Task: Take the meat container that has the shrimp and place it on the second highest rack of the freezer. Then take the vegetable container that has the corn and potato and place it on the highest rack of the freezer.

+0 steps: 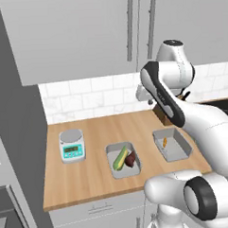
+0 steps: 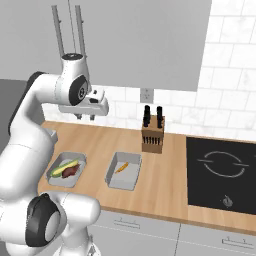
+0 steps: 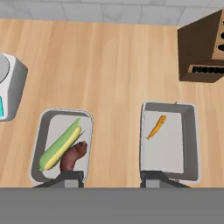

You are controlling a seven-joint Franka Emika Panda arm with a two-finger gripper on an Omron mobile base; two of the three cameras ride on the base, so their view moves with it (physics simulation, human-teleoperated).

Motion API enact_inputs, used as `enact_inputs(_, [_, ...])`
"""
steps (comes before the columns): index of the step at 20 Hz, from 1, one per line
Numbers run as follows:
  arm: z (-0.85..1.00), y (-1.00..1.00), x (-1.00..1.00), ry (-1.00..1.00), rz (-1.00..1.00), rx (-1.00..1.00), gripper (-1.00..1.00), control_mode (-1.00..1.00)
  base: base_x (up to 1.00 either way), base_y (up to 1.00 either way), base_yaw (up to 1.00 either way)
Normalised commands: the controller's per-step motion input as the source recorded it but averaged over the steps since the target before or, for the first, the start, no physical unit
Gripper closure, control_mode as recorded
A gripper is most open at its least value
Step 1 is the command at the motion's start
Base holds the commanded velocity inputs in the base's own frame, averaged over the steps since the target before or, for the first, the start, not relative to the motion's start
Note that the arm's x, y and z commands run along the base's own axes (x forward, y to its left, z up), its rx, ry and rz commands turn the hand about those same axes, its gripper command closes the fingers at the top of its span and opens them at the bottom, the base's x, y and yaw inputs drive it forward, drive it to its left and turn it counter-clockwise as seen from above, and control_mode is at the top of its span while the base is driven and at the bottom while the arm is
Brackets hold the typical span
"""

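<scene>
Wooden counter (image 1: 91, 178) runs under grey wall cabinets, with a tiled backsplash behind it. On it we see two grey trays side by side, slightly apart. The meat tray (image 3: 169, 142) holds the shrimp (image 3: 156, 127), a small orange piece lying toward the wall end of the tray. The vegetable tray (image 3: 61, 144) holds the corn (image 3: 60, 144) and, touching it, the potato (image 3: 73, 156).

Our gripper (image 2: 85, 118) hangs high above the counter, well out from the wall, pointing down. From the hand view, the finger tips (image 3: 70, 177) sit spread well apart and hold nothing; one tip lines up with each tray.

The first target is the meat tray. In the hand view it lies to the right of centre, so we judge that the hand must shift toward the knife block (image 3: 203, 48) side before descending. The tray's long axis runs from the counter edge toward the wall, so a grasp across one rim looks the likely option.

A scale (image 1: 71, 145) stands beyond the vegetable tray, well clear of the path.
</scene>
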Motion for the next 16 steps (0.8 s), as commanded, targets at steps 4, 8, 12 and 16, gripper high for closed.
enact_inputs(4, [-0.03, 0.00, -0.10, 0.00, 0.00, 0.00, -1.00, -1.00, 0.00, 0.00, 0.00])
enact_inputs(8, [-0.33, -0.08, -0.41, -0.05, -0.09, 0.00, -1.00, -1.00, 0.00, 0.00, 0.00])
enact_inputs(12, [-0.39, -0.53, -0.53, -0.12, -0.17, 0.03, -1.00, -1.00, 0.00, 0.00, 0.00])
enact_inputs(16, [-0.39, -0.95, -0.37, 0.00, -0.37, 0.21, -1.00, -1.00, 0.00, 0.00, 0.00])
